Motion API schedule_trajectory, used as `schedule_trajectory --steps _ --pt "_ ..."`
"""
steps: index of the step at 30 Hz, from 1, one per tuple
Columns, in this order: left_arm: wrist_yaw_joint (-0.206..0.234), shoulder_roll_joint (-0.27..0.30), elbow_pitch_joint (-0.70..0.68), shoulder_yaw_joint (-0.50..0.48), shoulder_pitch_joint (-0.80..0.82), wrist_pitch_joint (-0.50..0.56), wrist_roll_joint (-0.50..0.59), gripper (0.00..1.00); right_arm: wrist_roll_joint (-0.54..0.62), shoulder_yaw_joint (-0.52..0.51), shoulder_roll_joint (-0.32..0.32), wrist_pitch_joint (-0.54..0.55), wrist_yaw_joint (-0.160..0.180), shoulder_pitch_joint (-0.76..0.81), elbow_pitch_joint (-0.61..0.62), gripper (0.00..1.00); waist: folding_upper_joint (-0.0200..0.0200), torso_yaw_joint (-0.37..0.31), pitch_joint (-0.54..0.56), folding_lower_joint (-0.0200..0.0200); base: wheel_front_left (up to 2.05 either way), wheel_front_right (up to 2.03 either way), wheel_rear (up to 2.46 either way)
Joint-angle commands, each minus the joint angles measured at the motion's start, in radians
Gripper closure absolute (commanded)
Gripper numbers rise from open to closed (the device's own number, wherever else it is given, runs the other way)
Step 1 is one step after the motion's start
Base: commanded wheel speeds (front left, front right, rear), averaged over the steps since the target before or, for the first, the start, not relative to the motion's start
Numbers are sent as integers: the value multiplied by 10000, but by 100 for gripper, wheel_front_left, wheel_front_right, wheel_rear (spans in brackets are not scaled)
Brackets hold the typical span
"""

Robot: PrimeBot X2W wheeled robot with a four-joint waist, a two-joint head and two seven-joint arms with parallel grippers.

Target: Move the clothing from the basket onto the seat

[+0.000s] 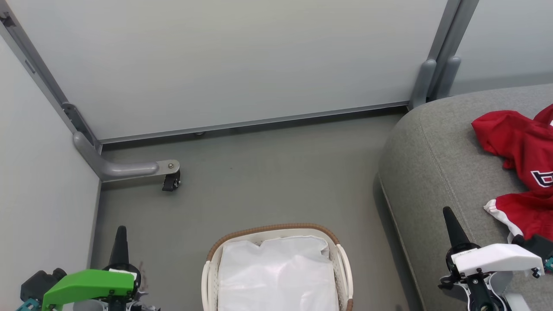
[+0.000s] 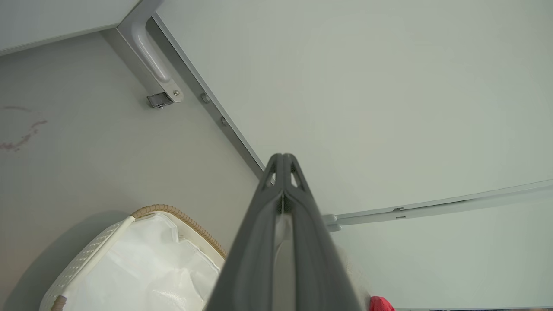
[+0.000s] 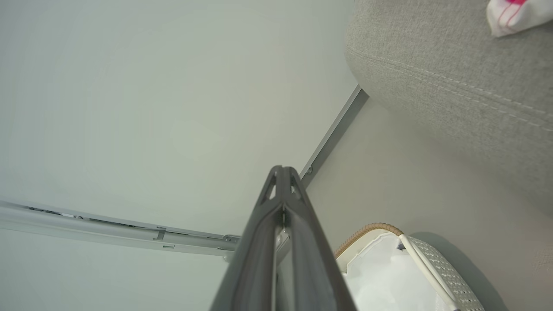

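Observation:
Red clothing with white trim lies on the grey seat at the right edge of the head view; a white-lettered print shows on it. A white-and-pink corner of the clothing rests on the seat in the right wrist view, and a red scrap of the clothing peeks in the left wrist view. The white basket with its brown rim stands at bottom centre, holding only its white liner. My left gripper is shut and empty left of the basket. My right gripper is shut and empty over the seat's front.
Pale partition panels close off the back and left, with a grey caster foot on the floor at the left. Grey floor lies between the basket, the panels and the seat.

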State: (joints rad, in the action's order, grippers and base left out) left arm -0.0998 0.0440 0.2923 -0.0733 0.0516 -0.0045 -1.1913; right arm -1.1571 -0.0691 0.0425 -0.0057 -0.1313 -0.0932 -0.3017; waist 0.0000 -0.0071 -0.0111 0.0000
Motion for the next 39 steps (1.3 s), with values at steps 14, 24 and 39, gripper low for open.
schedule_trajectory --steps 14,24,39 --pt "-153 74 -235 -160 359 375 -1352 100 -1461 -170 79 403 6 -191 262 100 0 18 20 0 0 0 0" --pt "-195 80 -299 -236 439 608 -2140 100 -2304 -255 86 622 7 -186 353 100 0 30 34 0 0 0 0" --pt "-254 86 -400 -338 558 904 -3172 100 -3425 -362 97 932 7 -186 480 100 0 49 55 0 0 0 0"
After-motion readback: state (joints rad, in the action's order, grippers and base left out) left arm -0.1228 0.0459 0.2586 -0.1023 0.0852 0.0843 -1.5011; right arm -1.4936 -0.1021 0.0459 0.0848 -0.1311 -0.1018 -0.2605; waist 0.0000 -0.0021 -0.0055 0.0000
